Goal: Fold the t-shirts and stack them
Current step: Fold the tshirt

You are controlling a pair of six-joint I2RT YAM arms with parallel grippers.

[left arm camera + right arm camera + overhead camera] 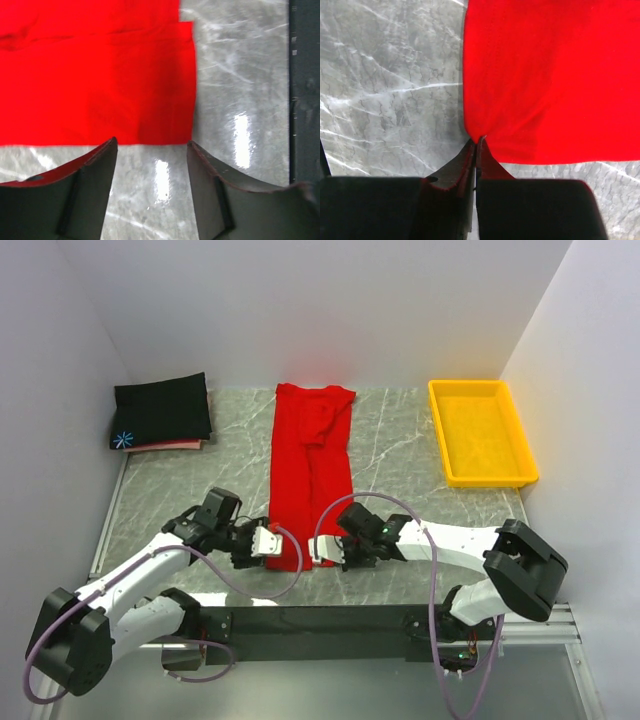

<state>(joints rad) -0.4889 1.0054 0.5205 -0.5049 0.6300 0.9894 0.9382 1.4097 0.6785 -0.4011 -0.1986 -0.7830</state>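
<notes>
The red t-shirt (311, 470) lies as a long narrow strip down the middle of the table, sleeves folded in. My left gripper (262, 543) is open at the strip's near left corner, its jaws just short of the red hem (150, 135) and holding nothing. My right gripper (327, 550) is shut on the near right corner of the red t-shirt (481, 136), the cloth puckered at its tips. The black t-shirt (162, 410) with the blue-white starburst lies folded at the back left on top of the pale pink one (175, 447).
A yellow plastic tray (481, 430) sits at the back right. A dark bar (305, 90) runs along the table's near edge. White walls close in the table on three sides.
</notes>
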